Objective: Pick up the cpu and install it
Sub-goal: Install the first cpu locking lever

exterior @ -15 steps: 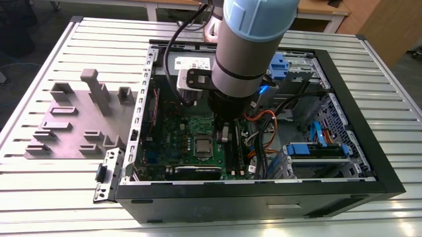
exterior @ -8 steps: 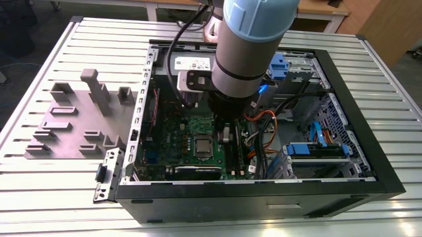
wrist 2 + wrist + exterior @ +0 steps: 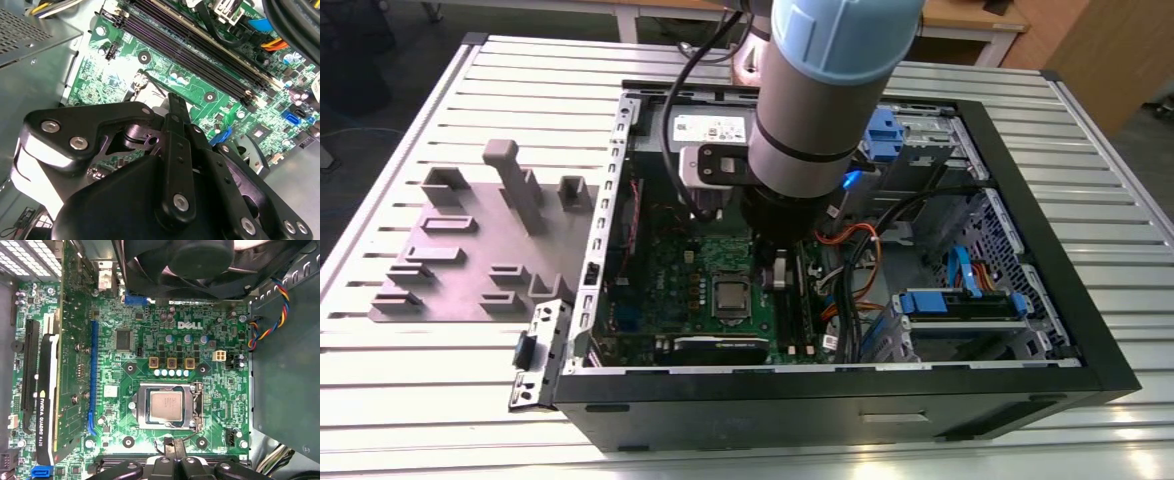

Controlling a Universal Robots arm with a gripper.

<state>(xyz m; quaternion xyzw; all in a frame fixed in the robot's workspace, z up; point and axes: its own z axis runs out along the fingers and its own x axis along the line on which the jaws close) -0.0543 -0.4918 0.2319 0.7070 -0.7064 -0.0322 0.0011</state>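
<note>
In the second wrist view the tool (image 3: pixel 170 107) body hides the CPU socket and much of the motherboard (image 3: pixel 200 75). In the exterior view the arm (image 3: pixel 821 90) covers the case's far middle, and the tool's fingertips cannot be made out. In the first wrist view the fan (image 3: pixel 200 260) is cut off by the picture's edge.

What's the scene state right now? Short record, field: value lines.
setting: open computer case lying on a slatted metal table
arm: reaching down into the case above the motherboard
cpu: sitting in the socket frame, silvery top exposed
gripper: just beside the socket in the first wrist view, nothing visibly held
other parts: graphics card, case fan, memory slots
beside case: grey fixture plate, on the exterior view's left
</note>
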